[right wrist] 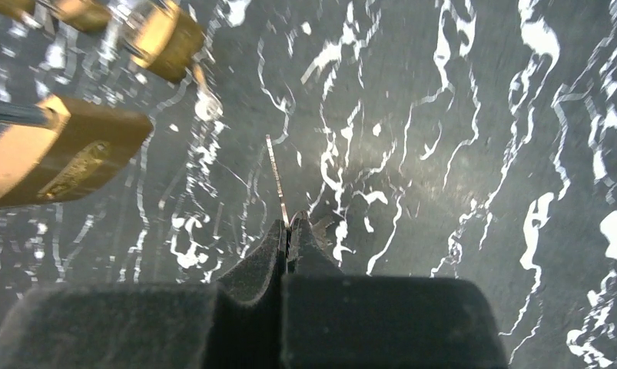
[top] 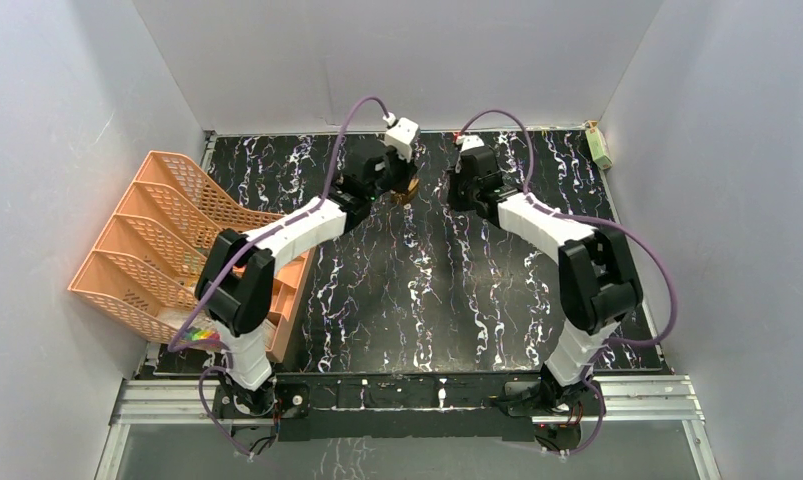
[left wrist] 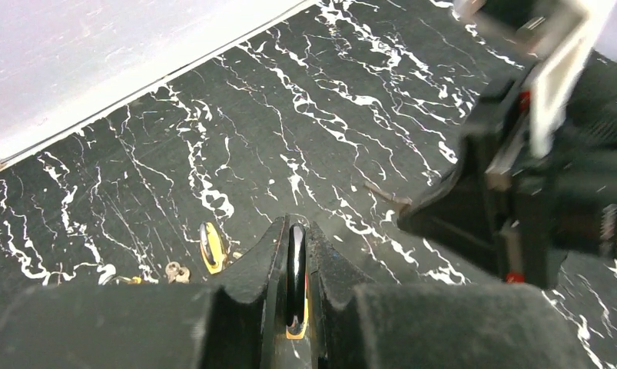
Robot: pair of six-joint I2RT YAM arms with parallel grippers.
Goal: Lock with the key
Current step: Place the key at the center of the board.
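My left gripper is shut on a brass padlock and holds it above the black marbled table at the back middle. In the left wrist view the padlock shows edge-on between the jaws as a dark shiny strip with a yellow edge. My right gripper is shut on a thin key whose blade sticks out forward. The key tip is just right of the padlock and apart from it. The keyhole is hidden.
A second brass padlock lies on the table near small loose keys. An orange file rack stands at the left edge. A small green object sits at the back right corner. White walls enclose the table.
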